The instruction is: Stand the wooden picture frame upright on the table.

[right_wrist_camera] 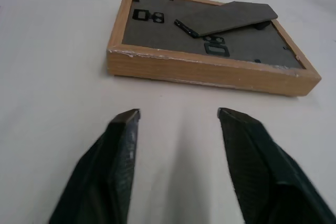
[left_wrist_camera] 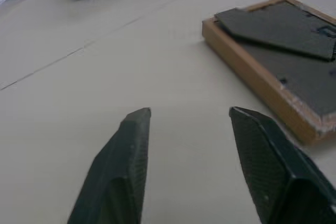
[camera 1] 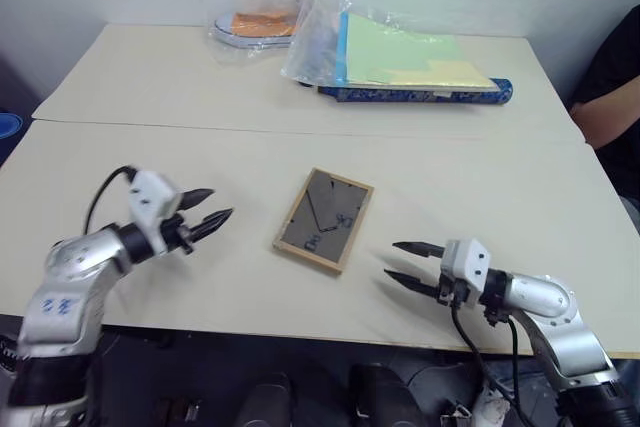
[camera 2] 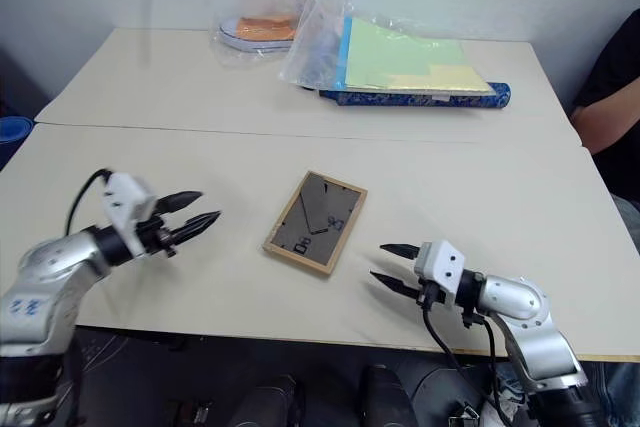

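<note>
The wooden picture frame lies flat on the table, dark grey back up, its fold-out stand lying against the back. My left gripper hovers to the frame's left, open and holding nothing, fingers pointing at the frame. My right gripper is to the frame's right and nearer the front edge, also open and holding nothing, pointing at the frame's light wood side. A gap of bare table separates each gripper from the frame. In the left wrist view the frame's corner shows beyond the fingertips.
At the table's far side lie a green-yellow paper pad in plastic on a blue patterned roll and a bagged orange item. A seam joins the two table sections. A person's arm rests at the right edge.
</note>
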Controlling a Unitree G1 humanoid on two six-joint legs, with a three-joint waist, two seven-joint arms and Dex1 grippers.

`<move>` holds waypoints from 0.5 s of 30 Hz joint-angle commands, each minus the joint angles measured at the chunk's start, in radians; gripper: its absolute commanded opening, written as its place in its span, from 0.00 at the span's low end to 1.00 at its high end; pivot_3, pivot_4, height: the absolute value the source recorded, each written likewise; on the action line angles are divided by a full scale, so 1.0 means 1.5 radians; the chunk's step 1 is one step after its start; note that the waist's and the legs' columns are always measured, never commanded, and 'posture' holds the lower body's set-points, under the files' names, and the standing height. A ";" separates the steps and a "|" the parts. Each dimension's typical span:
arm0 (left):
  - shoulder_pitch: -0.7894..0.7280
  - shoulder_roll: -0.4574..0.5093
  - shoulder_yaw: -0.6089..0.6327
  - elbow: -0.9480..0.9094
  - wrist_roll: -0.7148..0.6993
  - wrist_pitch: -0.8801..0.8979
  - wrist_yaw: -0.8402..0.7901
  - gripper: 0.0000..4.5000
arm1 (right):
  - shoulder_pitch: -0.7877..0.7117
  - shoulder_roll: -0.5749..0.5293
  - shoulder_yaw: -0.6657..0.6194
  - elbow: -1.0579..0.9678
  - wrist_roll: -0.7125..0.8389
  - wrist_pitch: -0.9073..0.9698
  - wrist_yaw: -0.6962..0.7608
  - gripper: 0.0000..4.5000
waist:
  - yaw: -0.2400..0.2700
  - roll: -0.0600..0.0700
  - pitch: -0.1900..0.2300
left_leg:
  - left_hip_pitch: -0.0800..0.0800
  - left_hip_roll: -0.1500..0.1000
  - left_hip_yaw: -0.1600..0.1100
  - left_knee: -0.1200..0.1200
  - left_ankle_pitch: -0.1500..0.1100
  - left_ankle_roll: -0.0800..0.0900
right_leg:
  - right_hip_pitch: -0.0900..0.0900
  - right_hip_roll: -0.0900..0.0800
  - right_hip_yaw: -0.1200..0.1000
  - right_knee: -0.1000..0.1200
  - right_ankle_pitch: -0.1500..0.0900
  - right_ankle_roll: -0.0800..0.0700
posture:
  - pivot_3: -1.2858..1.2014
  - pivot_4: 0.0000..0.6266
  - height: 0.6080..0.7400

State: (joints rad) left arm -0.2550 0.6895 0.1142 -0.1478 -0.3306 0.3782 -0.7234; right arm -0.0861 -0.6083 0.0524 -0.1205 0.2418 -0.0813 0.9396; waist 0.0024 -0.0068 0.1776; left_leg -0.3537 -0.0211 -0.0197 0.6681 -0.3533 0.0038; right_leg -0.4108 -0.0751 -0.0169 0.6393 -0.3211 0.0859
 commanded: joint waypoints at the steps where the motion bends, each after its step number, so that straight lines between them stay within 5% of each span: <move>1: -0.059 -0.022 -0.081 0.060 0.071 -0.007 0.012 0.29 | -0.036 0.015 0.023 0.029 -0.031 -0.003 -0.013 0.21 | -0.004 0.000 0.000 | 0.000 0.000 0.001 0.000 0.000 0.000 | 0.000 0.000 0.000 0.000 0.000 0.000 | 0.52 0.24 1.00; 4: -0.100 -0.056 -0.128 0.115 0.088 -0.027 -0.012 0.07 | -0.081 0.039 0.050 0.070 -0.048 -0.006 -0.011 0.00 | -0.007 0.000 0.000 | 0.000 0.000 0.001 0.000 0.000 0.000 | -0.001 0.001 0.000 0.001 0.000 0.000 | 0.52 0.24 1.00; 15: -0.084 -0.104 -0.186 0.064 0.087 0.014 -0.053 0.07 | -0.131 0.077 0.068 0.085 -0.065 0.042 -0.045 0.00 | -0.002 0.000 0.000 | -0.002 0.000 0.000 0.006 0.000 0.000 | -0.001 0.000 -0.001 0.002 0.000 0.000 | 0.52 0.24 1.00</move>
State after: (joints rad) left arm -0.3969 0.5440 -0.1425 0.0070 -0.1846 0.3985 -0.7779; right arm -0.2679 -0.5030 0.1486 0.0379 0.1408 -0.0165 0.8707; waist -0.0002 -0.0070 0.1777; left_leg -0.3564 -0.0207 -0.0199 0.6776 -0.3538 0.0042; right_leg -0.4123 -0.0752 -0.0179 0.6426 -0.3208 0.0864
